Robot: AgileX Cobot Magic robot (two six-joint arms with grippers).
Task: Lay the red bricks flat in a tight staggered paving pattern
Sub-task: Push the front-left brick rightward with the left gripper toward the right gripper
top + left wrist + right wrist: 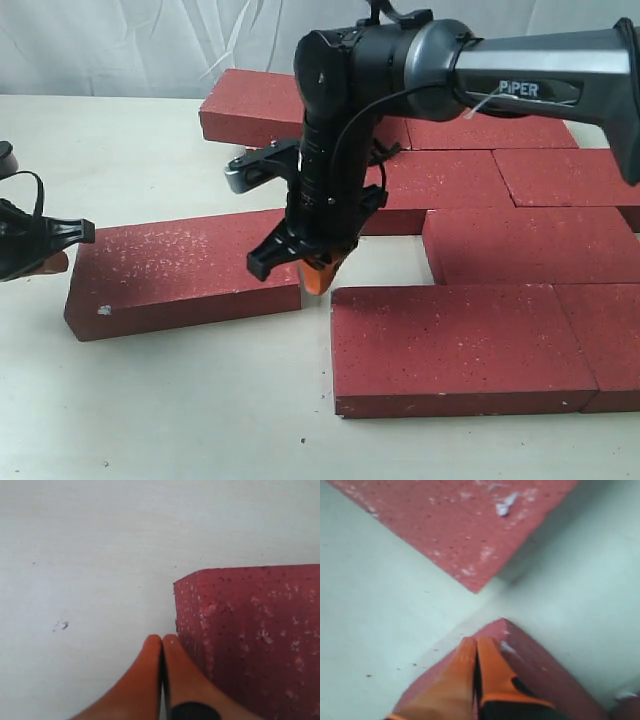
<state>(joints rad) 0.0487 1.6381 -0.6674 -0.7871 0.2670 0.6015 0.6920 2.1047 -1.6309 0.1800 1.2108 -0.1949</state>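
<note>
One red brick (185, 270) lies flat and slightly askew, apart from the others at the left middle. My left gripper (45, 264) is shut, its orange tips (161, 640) close to that brick's left end face (250, 630). My right gripper (325, 272) is shut, pointing down at the same brick's right end, beside the front-row brick (455, 345). In the right wrist view the shut tips (476, 642) sit at one brick corner (530, 665), with another brick's corner (470, 525) across a strip of table. Several more bricks (530, 245) lie flat in staggered rows at the right.
The white table (150, 400) shows bare at the front left. The back-row brick (260, 105) lies behind the right arm (520, 70), which reaches in from the right above the paved rows. A white curtain hangs behind the table.
</note>
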